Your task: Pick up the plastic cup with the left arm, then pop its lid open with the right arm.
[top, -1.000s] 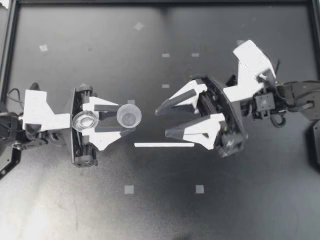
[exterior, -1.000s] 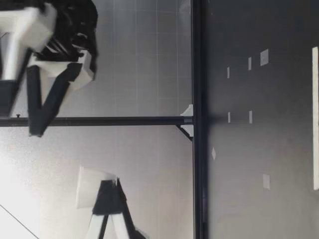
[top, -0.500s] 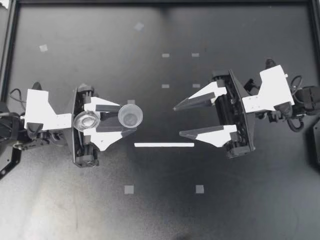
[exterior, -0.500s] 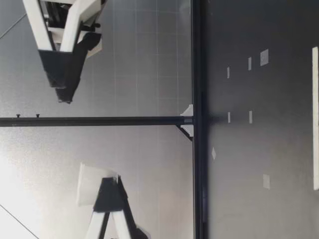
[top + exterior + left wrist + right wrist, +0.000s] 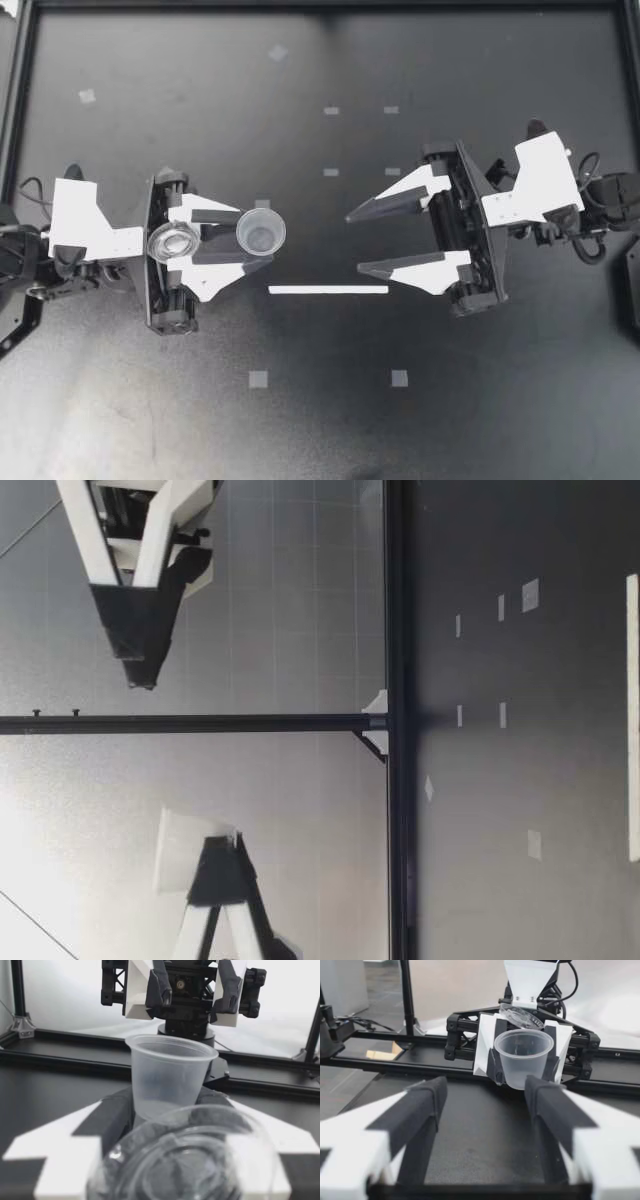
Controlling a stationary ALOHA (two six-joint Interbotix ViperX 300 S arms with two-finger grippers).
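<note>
My left gripper [image 5: 258, 238] is shut on a small clear plastic cup [image 5: 260, 231], held upright above the dark table [image 5: 320, 420]. A clear round lid [image 5: 172, 241] rests on that gripper's body behind the cup. My right gripper [image 5: 354, 243] stands open and faces the cup across a gap, nothing between its fingers. In the right wrist view the cup [image 5: 522, 1057] is straight ahead of the open fingers [image 5: 420, 1105], the lid [image 5: 520, 1014] above it. In the left wrist view the cup [image 5: 170, 1077] sits between the fingers. In the low view both grippers hang high over the table, the cup [image 5: 185, 852] in my left one.
A white tape strip [image 5: 328, 290] lies on the table below the gap between the grippers. Small tape squares [image 5: 258, 379] dot the surface. A black frame rail [image 5: 320, 5] borders the table's far side and shows as a post [image 5: 395, 720] in the low view.
My right gripper has drawn back to the right, away from the cup, and levelled out, still open. The left gripper and its cup have hardly moved.
</note>
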